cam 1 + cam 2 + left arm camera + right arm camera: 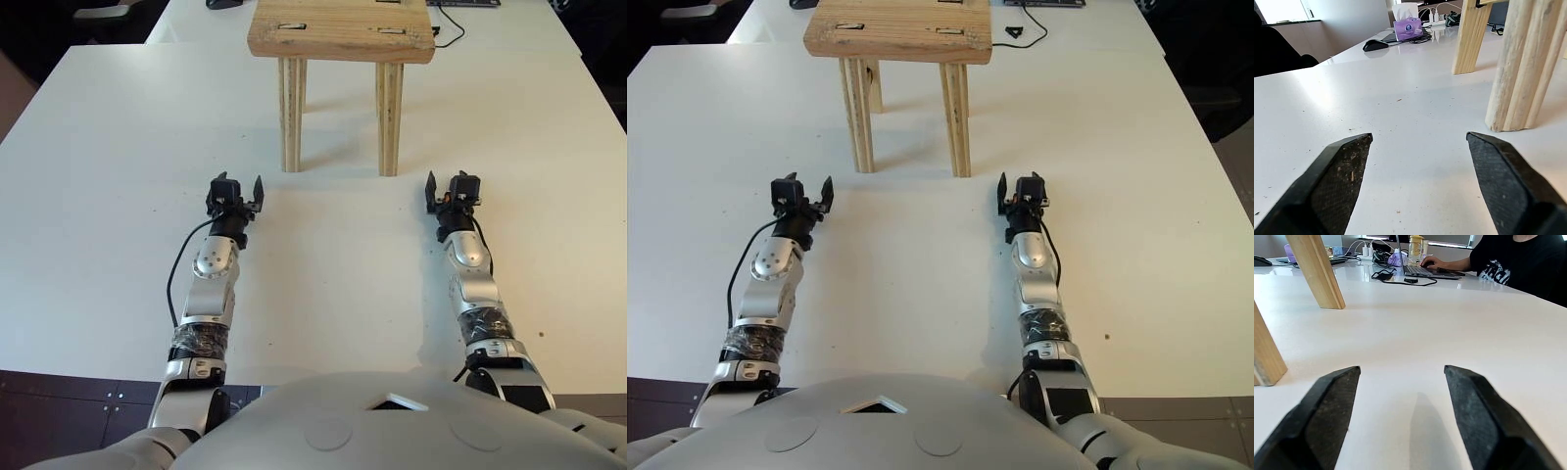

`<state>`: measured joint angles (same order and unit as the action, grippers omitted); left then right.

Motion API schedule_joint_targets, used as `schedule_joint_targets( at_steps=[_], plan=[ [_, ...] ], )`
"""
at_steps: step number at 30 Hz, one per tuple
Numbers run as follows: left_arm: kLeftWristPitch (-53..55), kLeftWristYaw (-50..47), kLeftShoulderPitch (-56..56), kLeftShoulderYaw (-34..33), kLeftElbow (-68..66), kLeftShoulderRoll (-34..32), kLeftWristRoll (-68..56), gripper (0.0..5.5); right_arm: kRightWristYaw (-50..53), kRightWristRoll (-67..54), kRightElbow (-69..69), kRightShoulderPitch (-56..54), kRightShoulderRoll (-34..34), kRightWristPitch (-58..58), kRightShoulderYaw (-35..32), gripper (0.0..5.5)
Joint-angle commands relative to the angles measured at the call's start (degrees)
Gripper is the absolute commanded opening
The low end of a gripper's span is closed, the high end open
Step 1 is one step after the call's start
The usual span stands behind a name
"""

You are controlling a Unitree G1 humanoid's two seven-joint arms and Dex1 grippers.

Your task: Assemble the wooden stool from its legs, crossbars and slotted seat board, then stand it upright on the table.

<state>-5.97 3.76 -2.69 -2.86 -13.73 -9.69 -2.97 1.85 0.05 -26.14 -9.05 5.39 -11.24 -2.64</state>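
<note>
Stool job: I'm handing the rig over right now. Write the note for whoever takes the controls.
Left gripper: open, empty, low over the table, short of the stool's front left leg.
Right gripper: open, empty, low over the table, to the right of the front right leg.
Stool: upright on the table ahead of both arms, with the slotted seat board on top of the legs.
Done: the stool looks assembled and standing.
Left: probably nothing except confirming the joints are seated.
</note>
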Motion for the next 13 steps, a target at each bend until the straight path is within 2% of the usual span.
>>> schedule_joint_targets(
  at_steps=[1, 13],
  plan=[
    [-0.87, -2.14, 0.38, -0.2, -0.52, 2.03, 1.05, 3.57, -0.78, 0.05, -0.3, -3.17, 1.68, 1.75, -0.93, 3.17],
    [-1.87, -2.75, -1.62, 2.25, -2.25, 4.02, 4.71, 3.57, -0.27, 0.39, -5.0, -8.58, 3.81, 1.53, -2.81, 3.17]
  ],
)
